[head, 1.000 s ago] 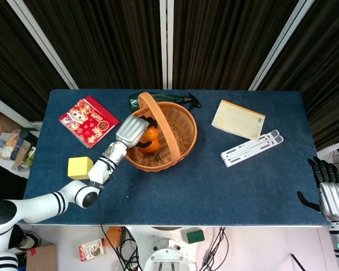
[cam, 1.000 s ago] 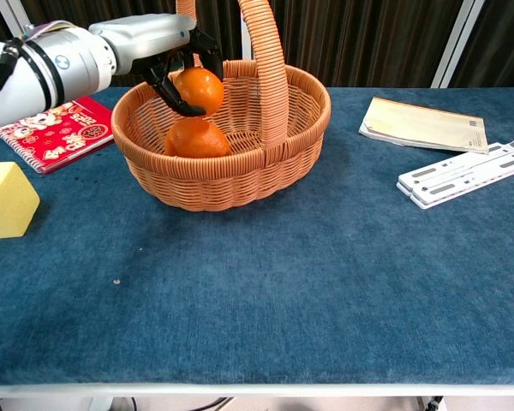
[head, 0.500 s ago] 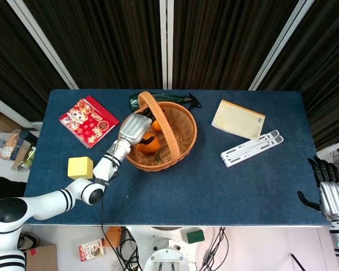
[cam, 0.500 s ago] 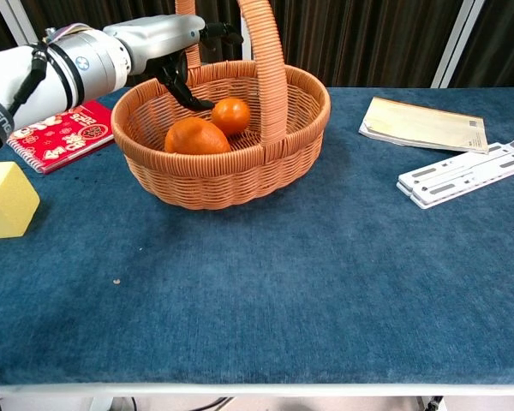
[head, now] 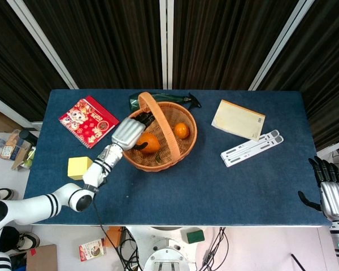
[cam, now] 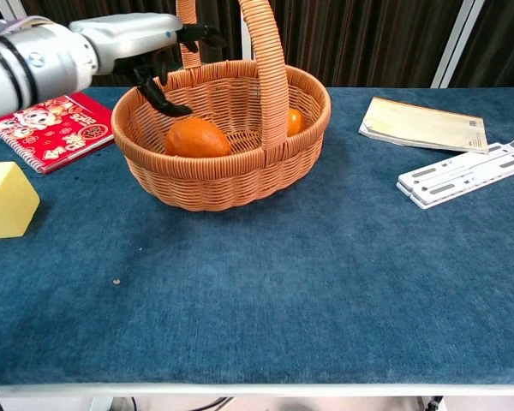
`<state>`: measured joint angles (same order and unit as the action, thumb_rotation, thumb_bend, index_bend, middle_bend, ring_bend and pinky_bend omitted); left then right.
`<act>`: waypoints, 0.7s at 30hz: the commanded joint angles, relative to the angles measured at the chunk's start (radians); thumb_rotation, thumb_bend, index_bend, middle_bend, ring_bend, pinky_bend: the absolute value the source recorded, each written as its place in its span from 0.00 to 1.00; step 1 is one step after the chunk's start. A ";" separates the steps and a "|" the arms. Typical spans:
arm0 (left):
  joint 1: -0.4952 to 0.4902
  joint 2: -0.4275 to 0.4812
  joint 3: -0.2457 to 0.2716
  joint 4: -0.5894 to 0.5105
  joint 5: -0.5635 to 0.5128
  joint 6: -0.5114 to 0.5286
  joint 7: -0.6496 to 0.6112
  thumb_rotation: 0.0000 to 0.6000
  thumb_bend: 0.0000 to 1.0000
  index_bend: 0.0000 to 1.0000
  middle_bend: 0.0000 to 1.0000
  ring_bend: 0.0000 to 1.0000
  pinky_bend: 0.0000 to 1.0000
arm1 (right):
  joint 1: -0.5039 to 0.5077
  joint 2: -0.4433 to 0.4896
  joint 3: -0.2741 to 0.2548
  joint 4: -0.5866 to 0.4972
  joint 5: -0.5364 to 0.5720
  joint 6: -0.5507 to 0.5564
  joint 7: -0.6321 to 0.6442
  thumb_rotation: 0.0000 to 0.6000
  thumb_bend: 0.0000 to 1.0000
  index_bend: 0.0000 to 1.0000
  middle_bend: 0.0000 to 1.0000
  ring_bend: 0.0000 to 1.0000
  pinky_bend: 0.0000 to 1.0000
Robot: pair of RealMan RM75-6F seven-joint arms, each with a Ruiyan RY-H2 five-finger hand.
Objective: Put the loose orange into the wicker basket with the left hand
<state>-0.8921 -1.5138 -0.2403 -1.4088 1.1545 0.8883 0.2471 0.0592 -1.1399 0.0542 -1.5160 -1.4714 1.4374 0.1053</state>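
The wicker basket [head: 158, 165] [cam: 231, 181] stands left of the table's middle, its tall handle upright. Two oranges lie inside it. The larger orange [head: 148, 143] [cam: 197, 137] sits on the left side. The smaller orange [head: 181, 130] [cam: 295, 122] lies on the right side, partly behind the handle in the chest view. My left hand [head: 130, 130] [cam: 146, 47] hovers over the basket's left rim with its fingers [cam: 164, 92] spread and nothing in them. My right hand [head: 330, 193] hangs off the table's near right corner, holding nothing, fingers apart.
A red notebook [head: 88, 121] [cam: 51, 128] and a yellow block [head: 79, 167] [cam: 4, 201] lie left of the basket. A dark spray bottle [head: 165, 99] lies behind it. A tan book [head: 238, 119] [cam: 424, 124] and a white stand [head: 252, 148] [cam: 467, 174] lie to the right.
My left hand let go of the smaller orange, which dropped into the basket and rolled to its right side. The hand has drawn back towards the left rim.
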 commanded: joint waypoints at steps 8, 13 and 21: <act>0.339 0.336 0.210 -0.387 0.147 0.389 0.109 1.00 0.24 0.20 0.19 0.14 0.42 | 0.000 0.000 0.001 -0.005 0.001 0.002 -0.008 1.00 0.27 0.00 0.00 0.00 0.00; 0.502 0.321 0.313 -0.299 0.272 0.570 0.054 1.00 0.24 0.22 0.20 0.14 0.40 | -0.001 -0.001 0.002 -0.009 0.002 0.006 -0.019 1.00 0.27 0.00 0.00 0.00 0.00; 0.678 0.243 0.385 -0.144 0.364 0.740 0.087 0.94 0.17 0.16 0.10 0.04 0.17 | 0.001 -0.032 0.014 0.029 -0.011 0.038 -0.053 1.00 0.23 0.00 0.00 0.00 0.00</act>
<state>-0.2441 -1.2522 0.1247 -1.5823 1.4975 1.6044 0.3525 0.0591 -1.1677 0.0649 -1.4906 -1.4846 1.4736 0.0556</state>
